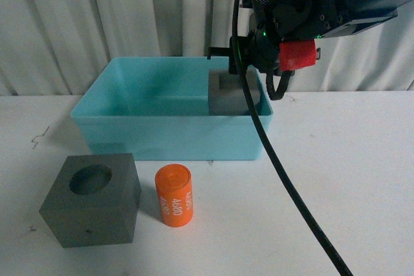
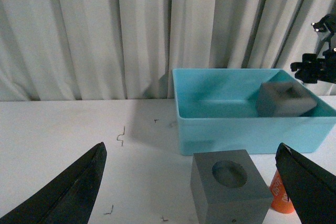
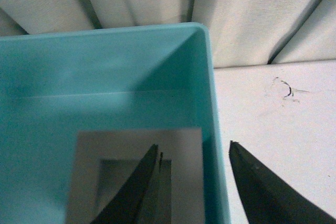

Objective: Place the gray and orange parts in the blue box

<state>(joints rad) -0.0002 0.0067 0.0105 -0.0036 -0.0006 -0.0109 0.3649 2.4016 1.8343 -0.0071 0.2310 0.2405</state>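
The blue box [image 1: 162, 135] stands at the back of the white table. A gray cube with a rectangular recess [image 1: 226, 98] sits inside its right end, also seen in the left wrist view [image 2: 286, 99] and right wrist view [image 3: 178, 161]. My right gripper [image 3: 194, 153] hangs open above that cube and the box's right wall [image 3: 212, 129], holding nothing. In front of the box sit a gray cube with a round recess [image 1: 94, 200] and an upright orange cylinder with white digits [image 1: 174, 195]. My left gripper [image 2: 191, 156] is open, high over the table, facing the round-recess cube [image 2: 228, 190] and cylinder [image 2: 281, 198].
White curtains [image 1: 97, 11] hang behind the table. A black cable [image 1: 284, 179] runs from the right arm down across the table's right side. Small dark scraps [image 2: 121, 136] lie on the table left of the box.
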